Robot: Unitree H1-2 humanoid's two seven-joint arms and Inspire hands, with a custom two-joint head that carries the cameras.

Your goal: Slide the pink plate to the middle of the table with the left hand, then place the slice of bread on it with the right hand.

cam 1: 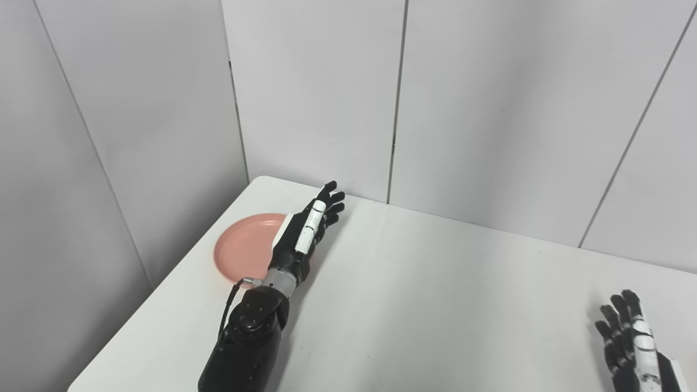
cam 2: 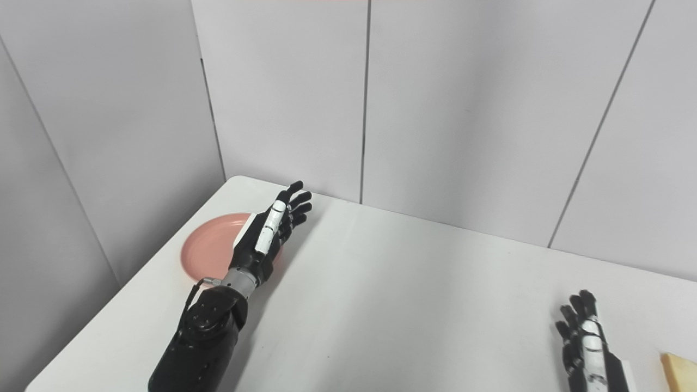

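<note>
The first step was in hand: the left hand (cam 1: 305, 231), fingers spread and empty, hung at the plate (cam 1: 245, 247) near the far left corner, perhaps not touching. It needed to press and drag. The right hand (cam 2: 585, 337) waited open beside the bread (cam 2: 679, 369).

We see a white table (cam 1: 414, 283) bearing a pink plate (cam 1: 242, 247) near its far-left corner and a slice of bread (cam 2: 679, 369) at its near-right edge.
</note>
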